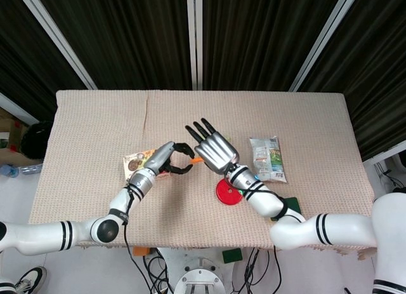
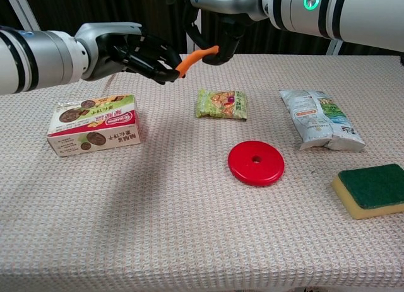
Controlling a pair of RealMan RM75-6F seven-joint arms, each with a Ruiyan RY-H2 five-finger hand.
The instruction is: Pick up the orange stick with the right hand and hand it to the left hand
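Your table (image 1: 95,116) fills most of the head view under a beige woven cloth, and both arms reach in from the bottom of the frame to meet near the centre. The chest view shows the same meeting in its upper middle, well above the cloth.

The left robot hand (image 2: 136,52) enters from the upper left of the chest view, its dark fingers curled around the lower end of the orange stick (image 2: 196,57). The right robot hand (image 2: 211,43) comes down from the top centre and pinches the stick's upper end. Only the chest view shows both grips. From the head view you see the silver back of the right robot hand (image 1: 212,151) with fingers fanned upward, which hides nearly all of the orange stick (image 1: 197,159) except a short piece between the two hands.

The snack box (image 2: 95,123) lies at the left of the chest view. At the right lies the silver packet (image 2: 319,120), the sponge (image 2: 370,190) lower right of it. The red disc (image 2: 255,163) sits centre. The green snack bag (image 2: 221,105), just above the disc in the chest view, is mostly covered by the right robot hand in the head view.
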